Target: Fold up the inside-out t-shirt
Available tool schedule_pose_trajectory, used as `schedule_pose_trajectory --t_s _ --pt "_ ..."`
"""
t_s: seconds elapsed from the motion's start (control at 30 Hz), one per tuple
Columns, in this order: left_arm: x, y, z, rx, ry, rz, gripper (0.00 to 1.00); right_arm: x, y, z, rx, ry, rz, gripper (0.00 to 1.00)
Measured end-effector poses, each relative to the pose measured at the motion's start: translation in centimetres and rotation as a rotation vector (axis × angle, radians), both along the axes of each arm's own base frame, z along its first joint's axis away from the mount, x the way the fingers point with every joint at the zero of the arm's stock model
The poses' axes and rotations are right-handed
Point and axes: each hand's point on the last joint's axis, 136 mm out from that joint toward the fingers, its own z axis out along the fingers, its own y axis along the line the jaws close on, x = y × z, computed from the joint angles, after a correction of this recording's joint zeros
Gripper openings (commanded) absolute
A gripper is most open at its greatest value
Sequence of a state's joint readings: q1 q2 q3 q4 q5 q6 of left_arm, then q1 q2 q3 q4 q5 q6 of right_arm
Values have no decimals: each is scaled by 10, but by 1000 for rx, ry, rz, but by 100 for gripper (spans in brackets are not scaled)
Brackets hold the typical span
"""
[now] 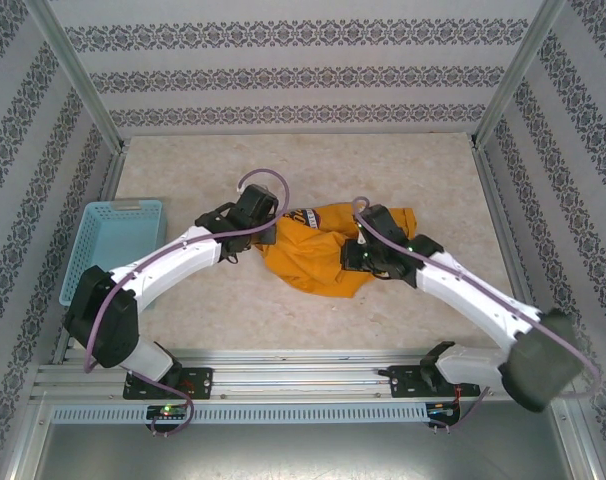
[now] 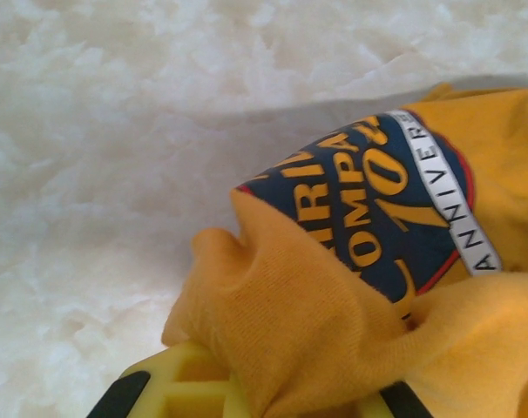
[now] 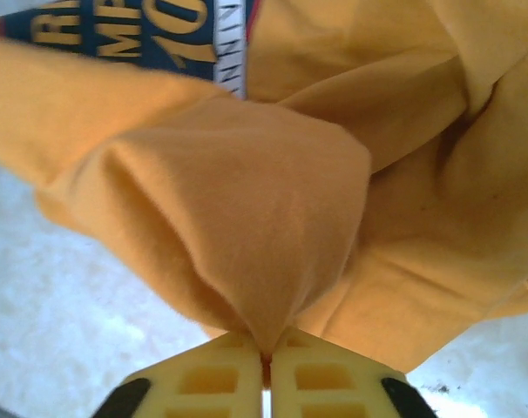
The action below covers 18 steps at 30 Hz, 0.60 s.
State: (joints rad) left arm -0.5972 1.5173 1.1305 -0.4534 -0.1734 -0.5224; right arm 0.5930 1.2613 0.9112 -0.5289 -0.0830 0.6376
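Pinching a thin peak of shirt (image 3: 247,200) at the very tips of the right gripper (image 3: 266,359), jaws nearly meeting. Clamping a bunched fold in the left gripper (image 2: 264,402), emblem (image 2: 377,200) just beyond. Lying crumpled in the middle of the table (image 1: 403,170), between both arms. Risking a slip from that shallow right pinch; risking a twisted shirt by pulling apart unevenly.

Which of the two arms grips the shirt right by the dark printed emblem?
The left end effector: its pinch of the t-shirt sits beside the emblem, while the right end effector holds plain orange cloth farther off.
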Motion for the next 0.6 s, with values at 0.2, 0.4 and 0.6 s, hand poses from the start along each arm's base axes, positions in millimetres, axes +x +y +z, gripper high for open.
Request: schedule_pose_trajectory --t_s 0.2,0.4,0.6 --pt "-7 7 -15 26 38 4 3 -3 8 -9 -32 16 65 47" --pt "-4 14 -23 22 63 20 2 -8 -26 15 56 -112 3 36" --pt "-2 19 -30 13 89 32 2 -12 -42 -12 62 -123 14 33"
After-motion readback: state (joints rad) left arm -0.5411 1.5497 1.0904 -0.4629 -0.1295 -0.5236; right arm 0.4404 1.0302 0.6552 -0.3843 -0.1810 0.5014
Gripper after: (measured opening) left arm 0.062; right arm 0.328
